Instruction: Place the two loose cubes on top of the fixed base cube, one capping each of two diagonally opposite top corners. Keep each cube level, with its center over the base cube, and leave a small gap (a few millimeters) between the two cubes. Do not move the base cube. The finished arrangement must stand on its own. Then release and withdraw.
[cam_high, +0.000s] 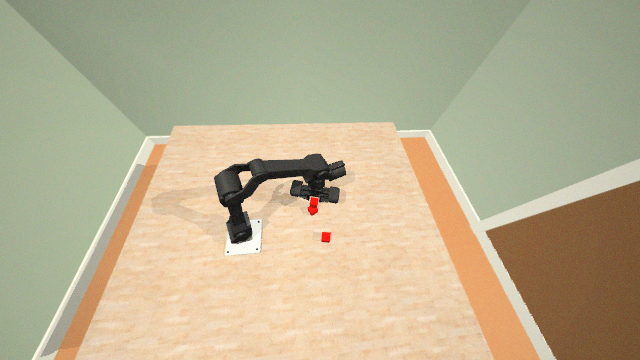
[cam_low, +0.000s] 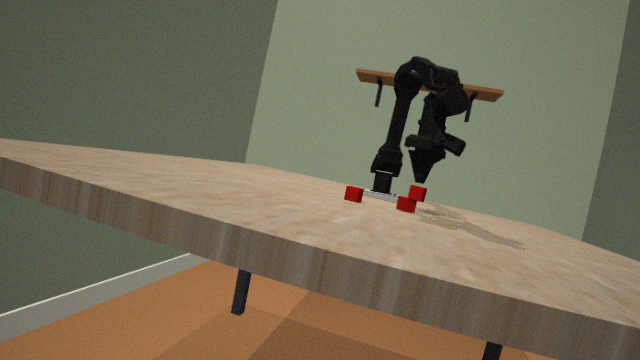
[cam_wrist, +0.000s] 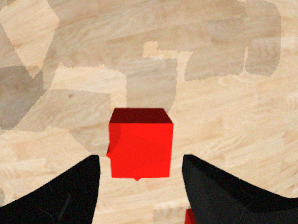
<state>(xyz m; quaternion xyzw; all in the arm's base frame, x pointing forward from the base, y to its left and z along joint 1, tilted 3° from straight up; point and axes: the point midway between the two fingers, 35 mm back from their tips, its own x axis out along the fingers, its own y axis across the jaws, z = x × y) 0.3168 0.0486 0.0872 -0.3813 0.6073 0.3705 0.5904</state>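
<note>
My gripper (cam_low: 421, 181) (cam_wrist: 141, 163) is open and empty, just above one loose cube, with a fingertip out to each side of it in the wrist view. That red cube (cam_high: 314, 201) (cam_low: 417, 193) (cam_wrist: 141, 150) rests on the red base cube (cam_high: 313, 211) (cam_low: 406, 204), offset toward one corner, and looks level. In the wrist view it hides nearly all of the base cube; only small corners show. The other loose red cube (cam_high: 326, 237) (cam_low: 353, 194) lies flat on the table apart from them; a red sliver shows beside the right finger in the wrist view.
The arm's white base plate (cam_high: 255, 240) stands on the wooden table (cam_high: 280, 310) (cam_low: 200, 200), left of the cubes in the top view. A wall shelf (cam_low: 487, 94) is behind the arm in the exterior view.
</note>
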